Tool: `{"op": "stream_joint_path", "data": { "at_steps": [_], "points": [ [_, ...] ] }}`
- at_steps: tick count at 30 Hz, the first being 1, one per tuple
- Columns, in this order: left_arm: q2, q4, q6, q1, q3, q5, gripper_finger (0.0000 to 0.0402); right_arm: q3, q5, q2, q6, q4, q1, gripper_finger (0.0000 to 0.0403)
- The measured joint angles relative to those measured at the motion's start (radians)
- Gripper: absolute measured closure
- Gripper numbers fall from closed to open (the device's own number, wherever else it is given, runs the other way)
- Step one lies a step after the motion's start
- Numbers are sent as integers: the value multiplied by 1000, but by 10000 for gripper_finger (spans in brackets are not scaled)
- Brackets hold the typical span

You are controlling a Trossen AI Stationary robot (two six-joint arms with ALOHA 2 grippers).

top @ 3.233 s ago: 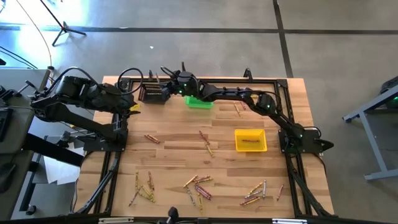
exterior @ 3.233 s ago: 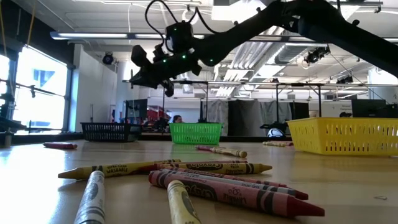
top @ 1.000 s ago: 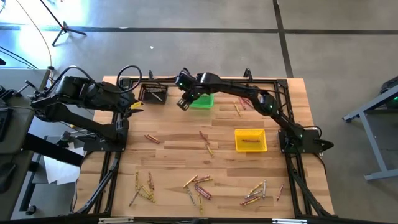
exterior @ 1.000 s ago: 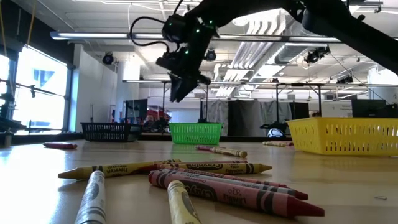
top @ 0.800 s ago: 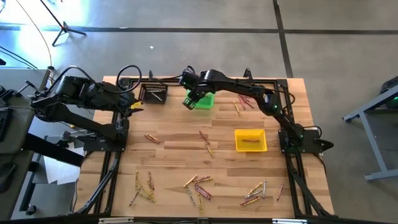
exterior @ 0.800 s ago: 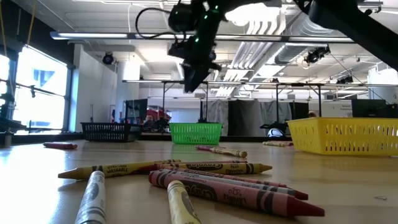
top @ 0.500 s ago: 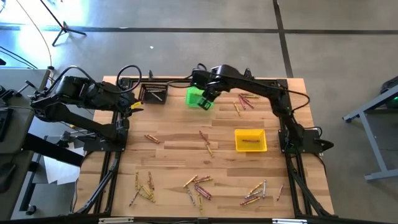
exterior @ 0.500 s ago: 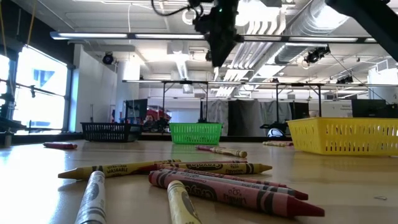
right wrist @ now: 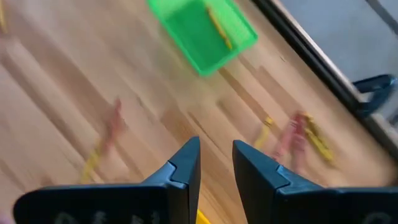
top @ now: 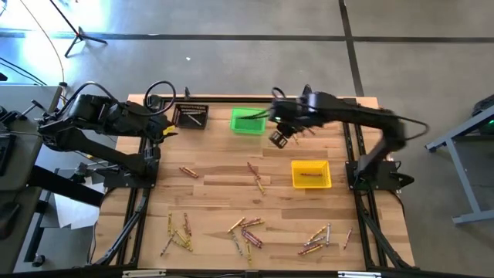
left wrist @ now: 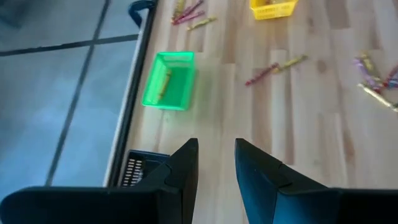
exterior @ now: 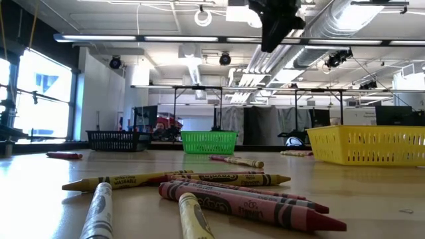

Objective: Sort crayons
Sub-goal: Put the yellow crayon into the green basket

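Crayons lie scattered over the wooden table: several near the front edge [top: 245,232], a pair at mid-table [top: 256,176], one at the left [top: 187,171], a few at the far right [top: 302,126]. Up close, the low view shows yellow and red crayons [exterior: 219,189]. My right gripper [top: 278,137] [right wrist: 216,158] hangs high over the table, just right of the green bin [top: 247,121], open with nothing between its fingers. My left gripper [top: 167,131] [left wrist: 216,162] waits open at the far left, beside the black bin [top: 191,116].
The green bin [right wrist: 202,31] holds a yellow crayon. The yellow bin [top: 311,174] at the right holds a reddish crayon. Black frame rails [top: 351,154] run along the table's sides and far edge. Bare wood lies between the bins and the front crayons.
My right gripper has swung quickly from the space between the black and green bins toward the table's right edge, passing over the green bin and rising. Its fingers have opened a little. The crayons and bins have not moved.
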Motion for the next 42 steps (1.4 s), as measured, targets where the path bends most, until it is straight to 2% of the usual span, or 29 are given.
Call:
{"op": "stream_joint_path", "data": {
  "at_steps": [4, 7, 11, 14, 23, 26, 29, 42],
  "points": [
    [3, 34, 13, 0, 0, -65, 310, -346, 28, -196, 91, 373, 9, 324],
    [13, 93, 24, 0, 0, -90, 310, -553, 43, -289, 120, 570, -1, 324],
    [33, 196, 26, 0, 0, -132, 310, -736, 60, -329, 149, 642, -49, 324],
    [56, 260, 26, 0, -1, -155, 310, -814, 10, -324, 199, 634, -109, 324],
    [144, 322, 26, 0, 0, -209, 310, -899, -27, -214, 179, 643, -278, 324],
    [175, 320, 26, 0, 0, -211, 310, -898, -93, -144, 141, 672, -316, 324],
    [203, 319, 26, 0, 0, -211, 310, -896, -137, -85, 114, 724, -335, 324],
    [222, 317, 33, 22, -1, -174, 310, -891, -153, 41, 92, 837, -362, 324]
  ]
}}
